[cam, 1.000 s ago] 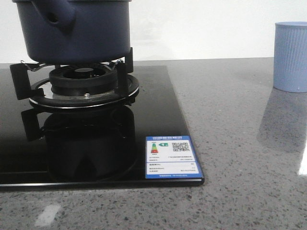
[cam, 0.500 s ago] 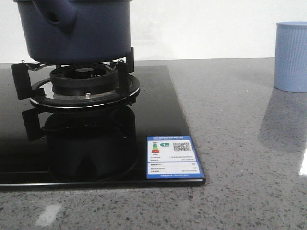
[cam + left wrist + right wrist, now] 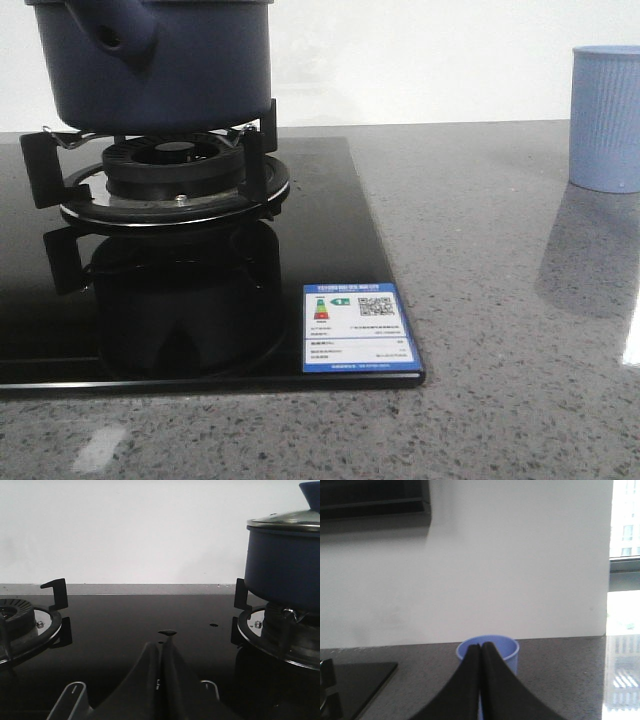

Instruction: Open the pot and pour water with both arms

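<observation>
Both end effectors closed, fingers pressed together, nothing held. Left end effector (image 3: 161,652) low over the black glass stove top (image 3: 150,615), between its two burners. Pot (image 3: 155,60) sits on the burner grate (image 3: 170,175) at the stove's right side, lid (image 3: 285,520) on, stubby side handle (image 3: 125,30) facing the front camera. Right end effector (image 3: 481,652) hangs above the grey speckled surface (image 3: 480,260), pointing at the pale blue ribbed cup (image 3: 488,652), which stands well apart from the stove. Blue energy label (image 3: 358,328) on the stove's near right corner.
</observation>
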